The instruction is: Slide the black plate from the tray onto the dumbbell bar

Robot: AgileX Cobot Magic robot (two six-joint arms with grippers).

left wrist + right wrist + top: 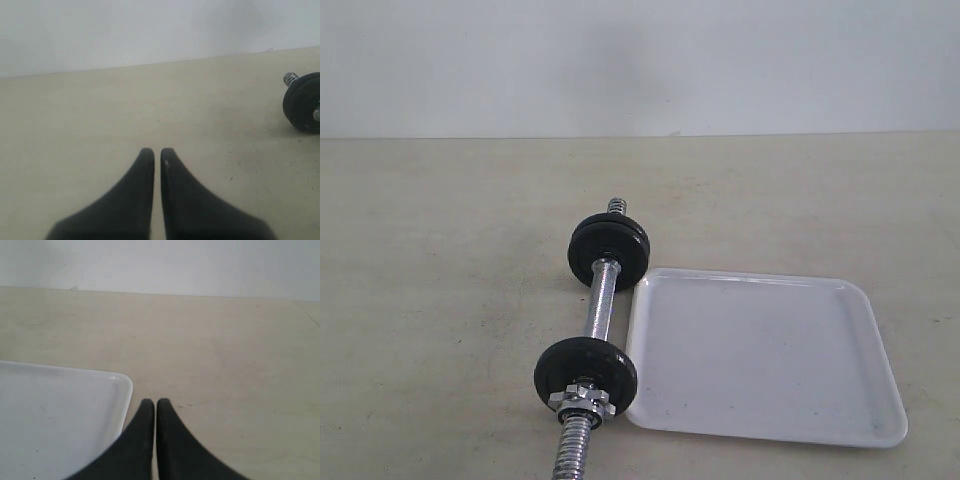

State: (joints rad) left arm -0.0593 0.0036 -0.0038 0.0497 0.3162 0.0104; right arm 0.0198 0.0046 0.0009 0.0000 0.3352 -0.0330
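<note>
Hovering low over the bare tabletop (440, 300), my left pincer (157, 152) is closed, its two black fingers tip to tip with only a hairline between them and nothing held. My right pincer (156, 404) is closed the same way, empty, just beside a rounded corner of the tray (60, 415). Neither pincer shows in the exterior view.

The dumbbell bar (602, 300) lies on the tabletop, running from the near edge toward the far edge. A near black disc (585, 370) sits on it, with a chrome star nut (580, 400) against its near face and bare thread beyond. The far black discs (608, 250) look like two pressed together, with a short threaded stub past them. I cannot tell which of these is the task's black plate, but every black disc I see is on the bar.

The tray lies flat on the tabletop right of the bar, its left rim just beside the shaft. Whether its near left corner touches the near disc I cannot tell
</note>
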